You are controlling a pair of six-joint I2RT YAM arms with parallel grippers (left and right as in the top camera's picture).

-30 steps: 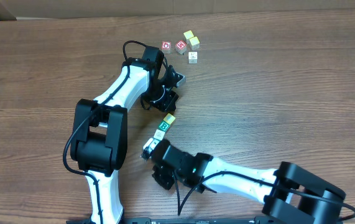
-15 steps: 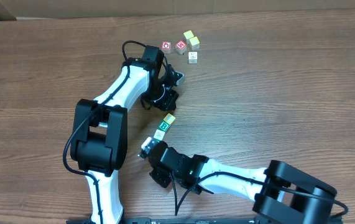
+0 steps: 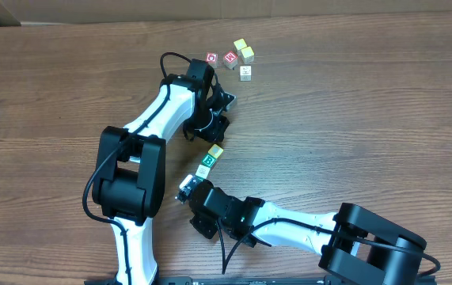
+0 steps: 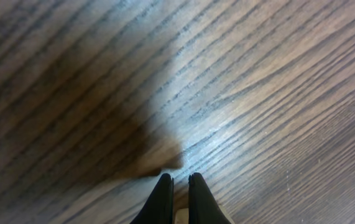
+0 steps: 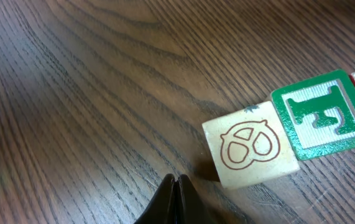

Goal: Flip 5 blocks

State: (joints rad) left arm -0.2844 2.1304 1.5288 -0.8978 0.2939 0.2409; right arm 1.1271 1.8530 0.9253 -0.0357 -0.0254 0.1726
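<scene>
A row of three blocks lies mid-table: a yellow-topped one, a green-printed one and a pale one. In the right wrist view the pale block shows a brown pretzel drawing, touching the green F block. My right gripper is shut and empty, its tips on the wood just left of the pretzel block; overhead it sits at the row's lower end. Three more pale blocks cluster at the back. My left gripper hovers above the row, shut over bare wood.
Two red-printed cubes lie beside the back cluster. The left arm arches over the table's left half and the right arm stretches along the front. A cardboard wall borders the far edge.
The left arm has shifted slightly to the right. The right gripper crept a little left toward the row's lower end. No block has moved.
</scene>
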